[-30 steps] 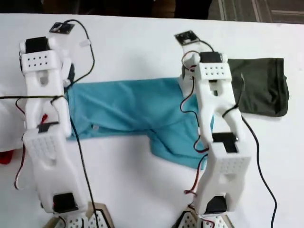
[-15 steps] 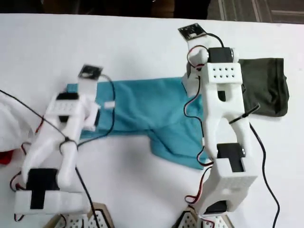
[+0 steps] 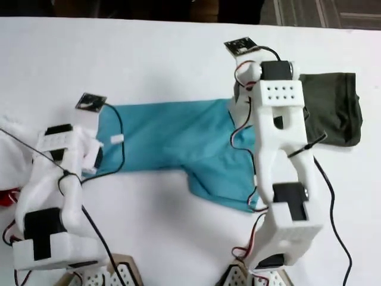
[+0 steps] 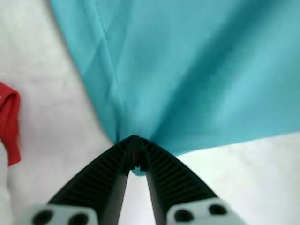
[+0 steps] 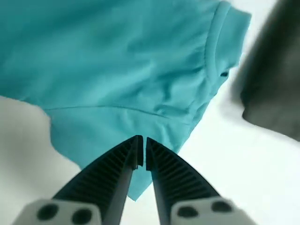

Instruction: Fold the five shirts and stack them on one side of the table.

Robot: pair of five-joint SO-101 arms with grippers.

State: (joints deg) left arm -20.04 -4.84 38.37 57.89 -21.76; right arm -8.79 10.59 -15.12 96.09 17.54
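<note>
A teal shirt lies spread across the middle of the white table, one sleeve pointing toward the front. In the left wrist view my left gripper is shut on the teal shirt at its edge, and the cloth puckers into the tips. From above, that gripper sits at the shirt's left end. My right gripper is shut and hangs over the teal shirt near its collar, with nothing seen between the fingers. It stands at the shirt's right end. A folded dark green shirt lies at the right.
White cloth and a red garment lie at the table's left edge; the red garment is close beside my left gripper. The dark green shirt is just past the teal collar. Bare tabletop runs along the back.
My left arm has swung from the far left back toward the front left, and it now holds the teal shirt's left edge. The right arm has shifted slightly to the right.
</note>
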